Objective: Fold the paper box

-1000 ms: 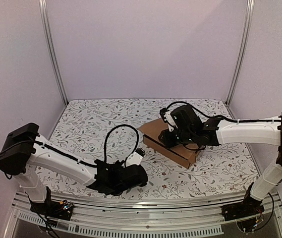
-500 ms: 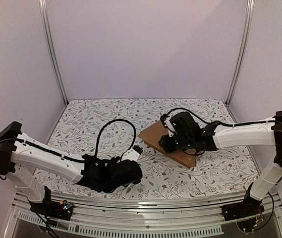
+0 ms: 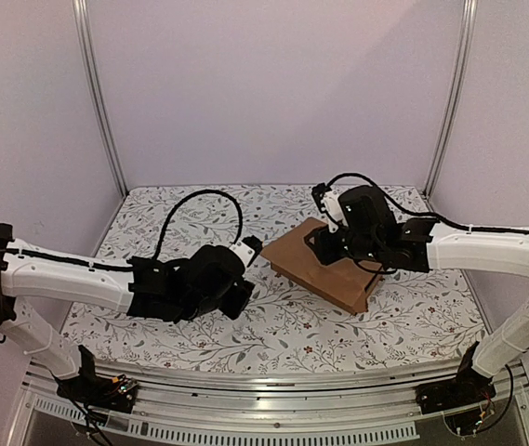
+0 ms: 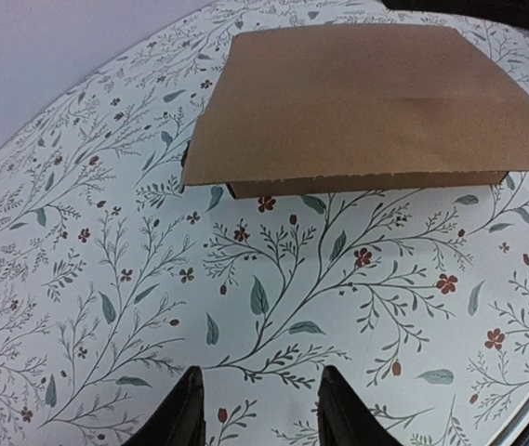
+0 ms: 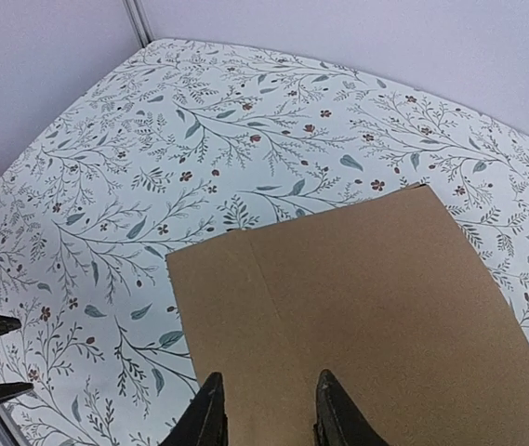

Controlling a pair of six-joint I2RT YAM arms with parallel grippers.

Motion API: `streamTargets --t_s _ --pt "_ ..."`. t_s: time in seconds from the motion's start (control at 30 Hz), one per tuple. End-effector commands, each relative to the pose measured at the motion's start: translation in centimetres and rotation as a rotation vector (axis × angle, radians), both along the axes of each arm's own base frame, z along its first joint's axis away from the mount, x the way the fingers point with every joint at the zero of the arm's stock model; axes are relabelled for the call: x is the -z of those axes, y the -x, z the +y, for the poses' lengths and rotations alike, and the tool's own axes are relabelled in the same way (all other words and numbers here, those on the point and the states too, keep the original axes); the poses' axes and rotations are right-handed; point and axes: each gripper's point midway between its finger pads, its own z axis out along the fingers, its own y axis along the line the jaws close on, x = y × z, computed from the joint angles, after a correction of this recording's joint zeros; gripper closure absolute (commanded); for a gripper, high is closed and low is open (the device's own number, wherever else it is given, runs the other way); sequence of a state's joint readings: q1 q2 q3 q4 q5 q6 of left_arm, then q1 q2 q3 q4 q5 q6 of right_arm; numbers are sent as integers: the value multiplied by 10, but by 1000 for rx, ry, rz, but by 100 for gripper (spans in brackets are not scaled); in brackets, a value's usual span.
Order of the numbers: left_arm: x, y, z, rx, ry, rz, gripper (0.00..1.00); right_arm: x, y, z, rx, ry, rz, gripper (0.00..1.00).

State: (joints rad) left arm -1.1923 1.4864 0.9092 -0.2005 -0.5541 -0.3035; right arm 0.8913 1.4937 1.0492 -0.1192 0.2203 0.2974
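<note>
One table (image 3: 152, 223), covered in a white cloth printed with leaves and small red flowers, fills the floor of the cell. Two white and black arms reach over it from the near edge: the left arm (image 3: 69, 279) stretches towards the middle, and the right arm (image 3: 487, 246) comes in from the right side.

The paper box (image 3: 315, 269) lies right of centre on the cloth. It is folded into a shallow brown mailer with its lid down. The left wrist view shows only a thin dark gap under the lid's front edge, so its inside is hidden.

The left gripper (image 4: 255, 409) hangs well above bare cloth just beside the box's left end. Its fingers are spread, with nothing between them. The right gripper (image 5: 264, 409) is over the lid, with its fingers also parted and pinching nothing. Their tips do not touch the cardboard.
</note>
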Motion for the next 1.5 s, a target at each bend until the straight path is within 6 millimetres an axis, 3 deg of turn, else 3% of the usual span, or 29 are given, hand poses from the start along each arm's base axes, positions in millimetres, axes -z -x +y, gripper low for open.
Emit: streamTargets --t_s 0.0,0.13,0.33,0.63,0.87,1.0,1.13,1.3,1.37,1.43,1.47 --pt "-34 -13 -18 67 108 -8 60 18 -19 -21 44 70 19 71" --pt "-49 -27 -20 78 163 2 59 45 -25 -24 41 100 76 86" --pt "-63 -47 -18 72 215 23 59 84 -23 -28 39 170 136 96" --pt "-72 -77 -13 37 268 53 58 137 -2 -33 -16 230 256 100" --pt "-69 -102 -17 33 301 84 58 161 22 -45 -67 280 330 100" --pt "-64 -112 -29 54 287 90 58 156 30 -53 -78 292 327 100" --pt "-51 -129 -40 72 274 116 58 122 32 -58 -65 257 278 91" --pt "-29 -150 -44 88 286 179 57 82 35 -75 -10 217 213 69" --pt "-22 -157 -45 98 316 219 57 65 37 -85 22 207 180 50" --pt "-17 -163 -47 114 346 255 57 57 40 -96 54 209 164 40" --pt "-14 -166 -48 118 357 273 56 55 41 -103 75 215 157 30"
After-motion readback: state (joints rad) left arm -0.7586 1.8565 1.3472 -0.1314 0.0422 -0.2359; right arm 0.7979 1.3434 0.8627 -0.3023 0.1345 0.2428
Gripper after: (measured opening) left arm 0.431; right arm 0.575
